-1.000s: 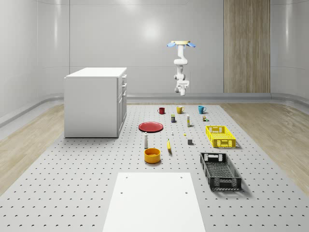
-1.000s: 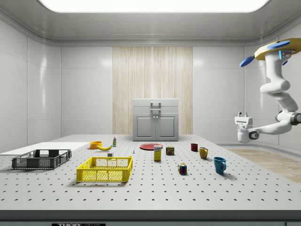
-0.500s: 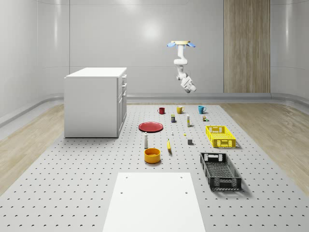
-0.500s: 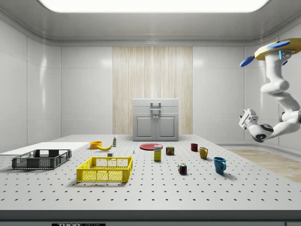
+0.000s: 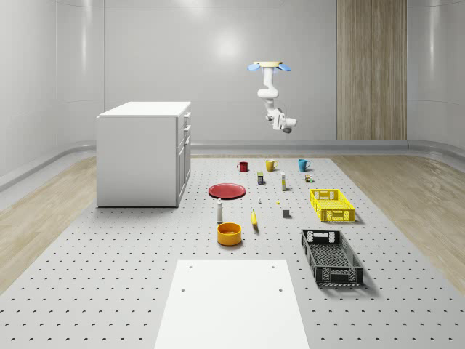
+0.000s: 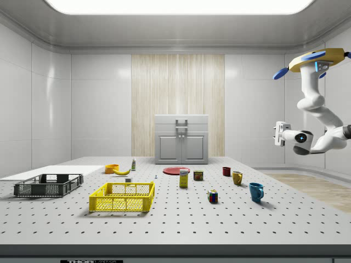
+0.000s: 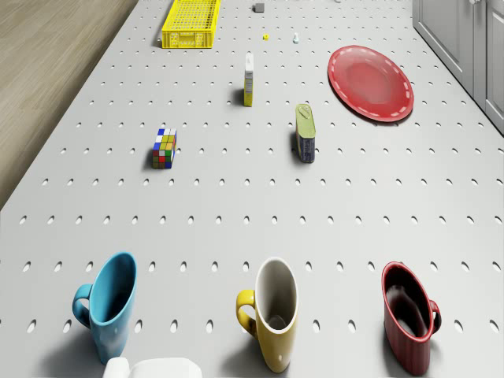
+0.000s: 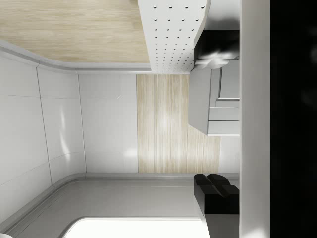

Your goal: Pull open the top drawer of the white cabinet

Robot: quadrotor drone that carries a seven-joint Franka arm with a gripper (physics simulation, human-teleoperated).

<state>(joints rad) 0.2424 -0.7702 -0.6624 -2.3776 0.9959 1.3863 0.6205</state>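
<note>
A pale, white-panelled room with one wood-slat wall section holds a large grey perforated table [image 5: 109,276], with light wooden floor around it. In the whole-scene view the drone [image 5: 269,66] hovers high in the upper middle of the frame, over the table's far edge, above the row of mugs. In the side view it sits at the upper right, over the table's right end. The arm [image 6: 315,107] hangs from it, drops, bends at an elbow and folds back so the forearm runs roughly level. The gripper [image 6: 279,133] points toward the side view's left, at about the height of the cabinet's top, well apart from it and holding nothing; whether its fingers are open or closed cannot be told.

The white cabinet [image 5: 144,153] stands at the whole-scene view's left of centre, its top drawer [image 6: 181,120] shut, flush with the front.

On the table lie a red plate [image 7: 370,82], a blue mug [image 7: 110,305], a yellow mug [image 7: 273,312], a red mug [image 7: 408,315], a yellow crate [image 5: 331,204] and a black crate [image 5: 331,257].
</note>
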